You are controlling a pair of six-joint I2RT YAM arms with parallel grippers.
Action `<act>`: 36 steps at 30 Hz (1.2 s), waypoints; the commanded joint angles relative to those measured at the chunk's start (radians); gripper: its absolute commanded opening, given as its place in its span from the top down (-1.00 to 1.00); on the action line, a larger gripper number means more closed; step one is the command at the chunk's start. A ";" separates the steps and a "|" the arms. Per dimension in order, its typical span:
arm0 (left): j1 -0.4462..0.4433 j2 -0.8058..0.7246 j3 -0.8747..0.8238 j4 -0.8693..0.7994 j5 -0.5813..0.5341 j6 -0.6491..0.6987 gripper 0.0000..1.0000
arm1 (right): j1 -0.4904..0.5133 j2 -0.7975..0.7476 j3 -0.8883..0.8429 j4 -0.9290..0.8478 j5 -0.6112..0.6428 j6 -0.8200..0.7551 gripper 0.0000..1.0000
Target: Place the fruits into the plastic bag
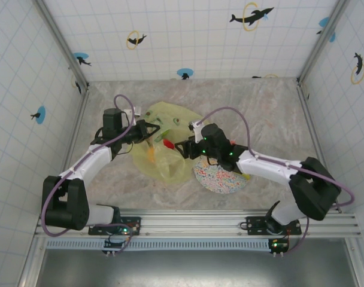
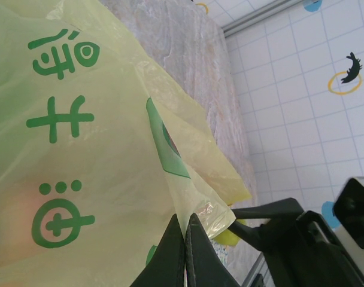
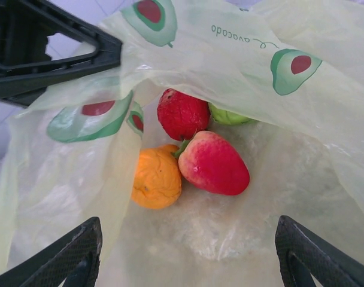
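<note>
- Right claw (image 1: 182,148) (image 3: 188,263) is spread wide and holds nothing. One finger (image 3: 68,257) sits at each side of the bag's mouth. Its arm rises from the near right edge of the table (image 1: 260,113), folds at the elbow and reaches left, the forearm passing over the speckled plate (image 1: 221,179).
- Just past that claw, inside the bag, lie the fruits. An orange (image 3: 155,178) touches a pink-red fruit (image 3: 213,162). That fruit's green stem end points at the orange, and its long axis slants away toward the lower right in the right wrist view.
- Behind them sits a dark red piece (image 3: 182,112), and a green fruit (image 3: 230,115) lies half under the film.
- The plastic bag (image 1: 170,116) (image 2: 80,149) lies on the table between the two claws. Its long axis runs roughly near to far, and its mouth seems to face the right claw, with the upper layer lifted.
- Left claw (image 1: 147,133) (image 2: 186,233) is closed tight, pinching the bag's thin upper edge. Its arm climbs from the near left and angles far and rightward, with the claw pointing right.
</note>
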 commanded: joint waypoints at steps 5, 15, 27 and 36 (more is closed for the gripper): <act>0.001 0.000 0.007 -0.010 -0.006 0.016 1.00 | -0.022 -0.194 -0.069 -0.121 0.011 -0.087 -0.57; 0.000 0.002 0.007 -0.008 0.000 0.011 1.00 | -0.060 -0.441 -0.131 -0.542 0.496 -0.099 -0.73; 0.001 0.021 0.007 -0.006 -0.001 0.005 1.00 | -0.255 -0.418 -0.252 -0.647 0.370 -0.009 -0.94; 0.001 0.010 0.009 -0.013 -0.005 0.009 1.00 | -0.248 -0.343 -0.272 -0.628 0.268 -0.002 -0.99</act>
